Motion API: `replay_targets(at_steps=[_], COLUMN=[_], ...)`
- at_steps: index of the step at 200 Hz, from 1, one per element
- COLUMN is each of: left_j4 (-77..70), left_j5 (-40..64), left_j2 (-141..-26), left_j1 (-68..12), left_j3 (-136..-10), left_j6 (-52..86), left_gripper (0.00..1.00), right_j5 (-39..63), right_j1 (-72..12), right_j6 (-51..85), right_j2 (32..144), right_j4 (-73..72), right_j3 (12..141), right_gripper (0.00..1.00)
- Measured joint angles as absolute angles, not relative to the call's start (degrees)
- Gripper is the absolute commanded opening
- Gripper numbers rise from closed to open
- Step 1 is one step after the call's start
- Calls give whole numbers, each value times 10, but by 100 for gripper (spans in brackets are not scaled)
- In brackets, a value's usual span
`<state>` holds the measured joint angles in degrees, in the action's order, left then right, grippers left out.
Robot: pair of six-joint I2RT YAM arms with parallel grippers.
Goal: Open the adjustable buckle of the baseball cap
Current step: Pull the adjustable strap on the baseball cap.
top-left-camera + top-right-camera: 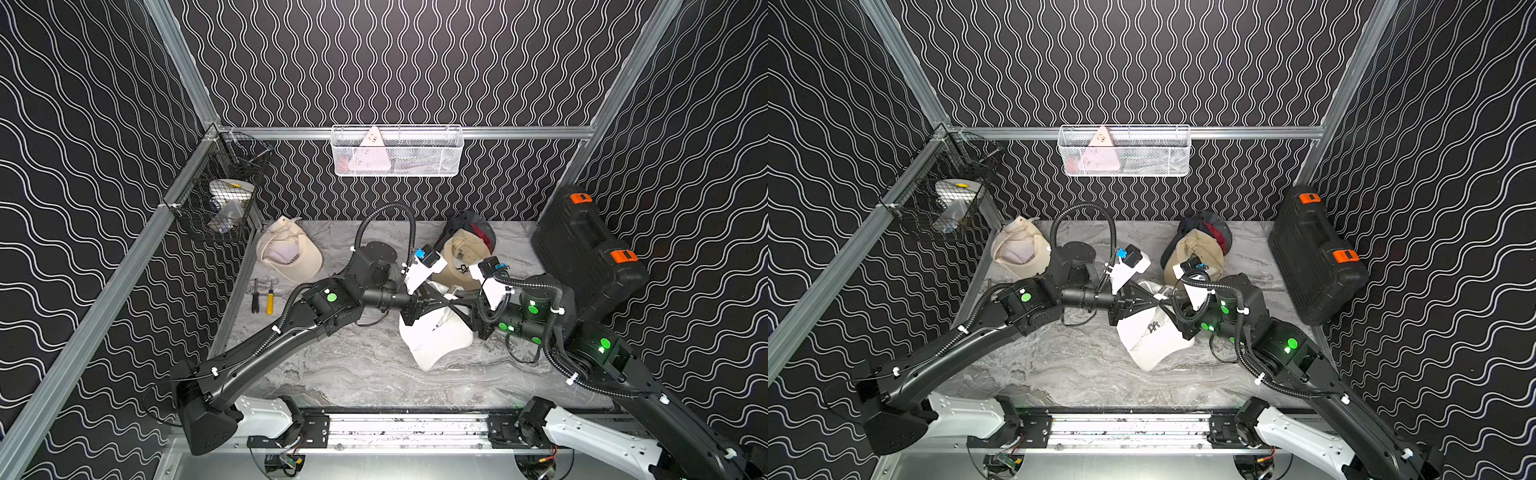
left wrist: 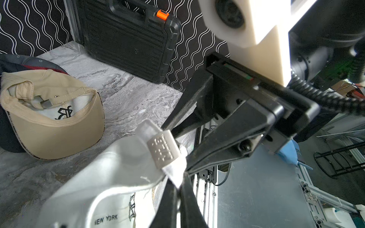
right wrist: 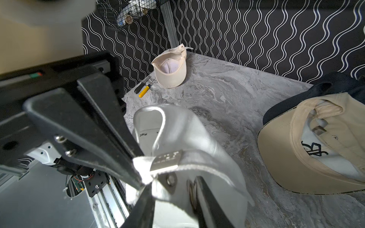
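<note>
from above my arms (image 1: 386,297) hide the buckle (image 2: 163,150). close up its lettering's a blur, and whether my right gripper (image 3: 173,182) pinches it, can't tell.

White baseball cap (image 2: 118,169): soft cloth, matt, stitched hems. Its strap (image 2: 174,174) is the same cloth, with loose threads at the edge.
Buckle (image 2: 163,149): silver-grey metal, satin finish, raised lettering.
Tan cap (image 2: 59,142): twill-like cloth, matt.
Surface (image 1: 353,374): grey marble pattern, smooth, low sheen.
Tool case (image 2: 126,45): black moulded plastic, ribbed, matt. Its latch (image 2: 162,14) is orange plastic.
Screwdriver (image 1: 270,305): yellow plastic handle, smooth.
White mesh basket (image 1: 436,158): painted metal mesh.
Black wire basket (image 1: 187,216): dark wire grid.
</note>
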<state>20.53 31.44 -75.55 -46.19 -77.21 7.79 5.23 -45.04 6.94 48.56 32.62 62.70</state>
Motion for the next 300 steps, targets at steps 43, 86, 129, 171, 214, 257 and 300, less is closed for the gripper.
replay_targets(at_steps=[43, 86, 129, 171, 214, 257, 300], left_j4=[206, 206, 206, 206, 206, 207, 209], left_j5=[319, 323, 328, 330, 330, 327, 326], left_j2=[-759, -760, -760, -761, -761, -761, -755], left_j1=[-463, -463, -464, -465, -465, -465, -466], left_j3=[-772, -772, -772, -772, -772, -766, -760], left_j6=[78, 78, 78, 77, 77, 76, 76], left_gripper=[4, 4, 4, 4, 3, 3, 3], right_j5=[50, 55, 83, 91, 88, 73, 45], right_j1=[-450, -450, -450, -450, -450, -451, -451], right_j6=[62, 60, 63, 67, 78, 91, 100], right_j2=[483, 485, 469, 463, 461, 455, 447], right_j4=[308, 291, 255, 250, 250, 247, 237], right_j3=[612, 602, 585, 582, 581, 581, 581], right_gripper=[35, 27, 10, 4, 3, 0, 0])
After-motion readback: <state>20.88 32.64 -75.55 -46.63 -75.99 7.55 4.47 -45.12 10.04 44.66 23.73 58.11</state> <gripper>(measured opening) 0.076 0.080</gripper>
